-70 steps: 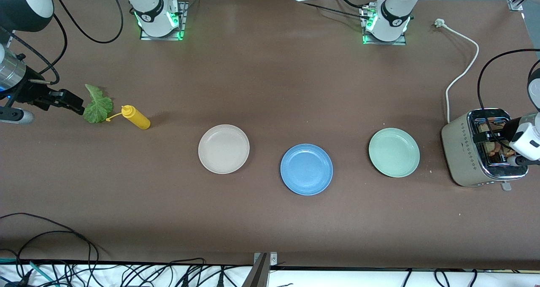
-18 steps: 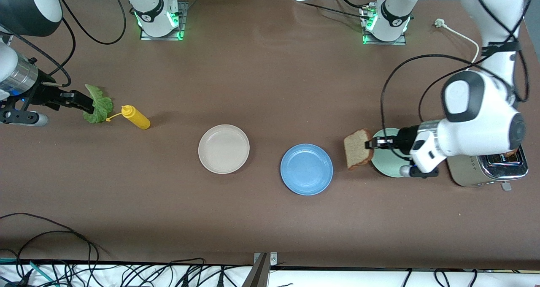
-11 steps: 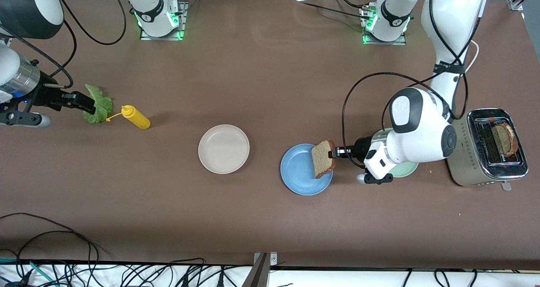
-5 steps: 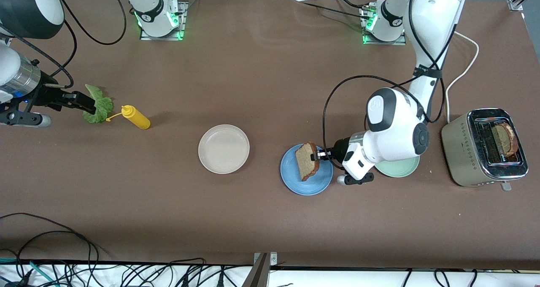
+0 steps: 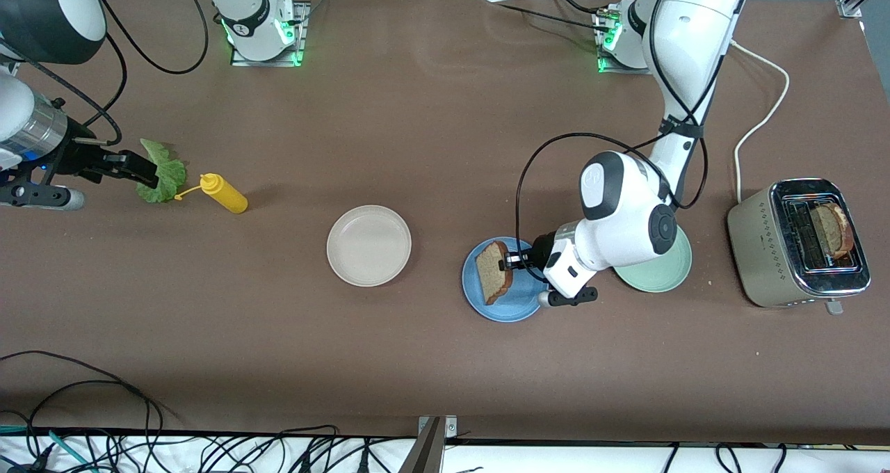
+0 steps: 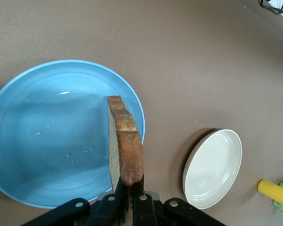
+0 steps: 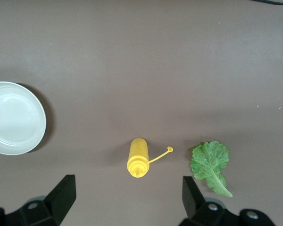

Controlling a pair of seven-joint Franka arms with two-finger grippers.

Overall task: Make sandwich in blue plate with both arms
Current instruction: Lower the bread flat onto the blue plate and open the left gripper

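Brown speckled bread slice (image 5: 493, 273) hangs on edge over the blue plate (image 5: 518, 306), pinched by its crust in the left gripper (image 5: 512, 260), whose jaws are pressed tight on it. The front view shows the slice's flat face, tilted, with its long axis running roughly from the robots' side of the table toward the camera. The left wrist view shows what that view cannot: the slice (image 6: 124, 143) seen edge-on as a thin brown strip with a glossy crust, pointing straight out from between the black fingers (image 6: 114, 201), and crumbs scattered on the blue plate (image 6: 42, 122) beneath it. In that wrist view the bread sits over the part of the plate toward the cream-white plate (image 6: 212, 168), which lies beside it with bare table between.

Only the front view shows the toaster (image 5: 793, 247) at the left arm's end of the table, with a second bread slice (image 5: 831, 228) standing in its slot, and the mint-green plate (image 5: 659, 273) partly covered by the left arm's wrist. The cream-white plate (image 5: 368, 245) lies toward the right arm's end from the blue plate.

At the right arm's end, the right gripper (image 5: 135, 172) hovers with its jaws spread wide over the lettuce leaf (image 5: 163, 174), and the arm waits there. The right wrist view looks straight down past its two separated fingers (image 7: 61, 195) at the lettuce leaf (image 7: 210, 165) and the yellow squeeze bottle (image 7: 137, 157) standing upright just beside it, cap tether pointing toward the leaf.
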